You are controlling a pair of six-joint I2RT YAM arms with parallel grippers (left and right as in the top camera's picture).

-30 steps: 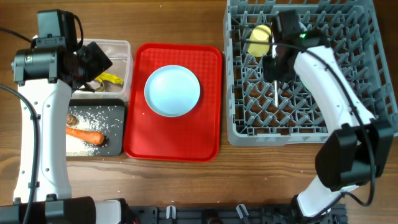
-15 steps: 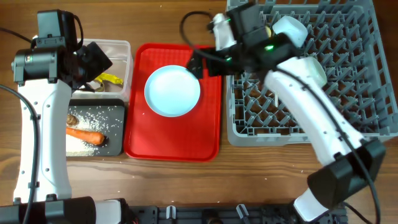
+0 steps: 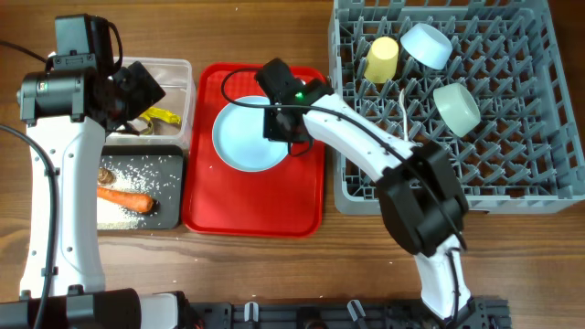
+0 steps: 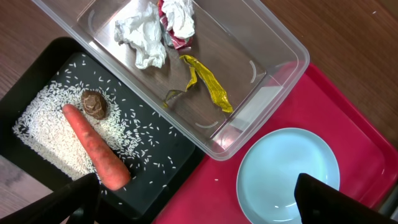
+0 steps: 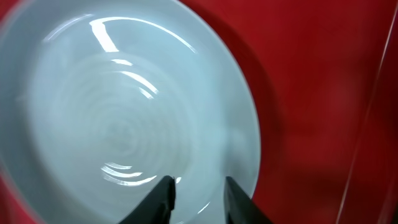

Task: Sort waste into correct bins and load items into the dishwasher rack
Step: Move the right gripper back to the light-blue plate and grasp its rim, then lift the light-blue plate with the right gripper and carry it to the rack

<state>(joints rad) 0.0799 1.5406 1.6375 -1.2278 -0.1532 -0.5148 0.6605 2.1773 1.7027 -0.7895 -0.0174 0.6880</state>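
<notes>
Item: pale blue plate (image 3: 239,139), flat on red tray (image 3: 302,196) beside rack (image 3: 512,110); R tool (image 3: 279,123) fingers apart, over plate nr its rim; L tool (image 4: 199,199) apart, empty; risk: low rim slips pinch, plate skids/drops.

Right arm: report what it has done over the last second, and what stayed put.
The right gripper left the dishwasher rack, swung left to the red tray and now hangs open over the pale blue plate, holding nothing. The white spoon lies in the rack. The plate, the left gripper and the carrot did not move.
</notes>
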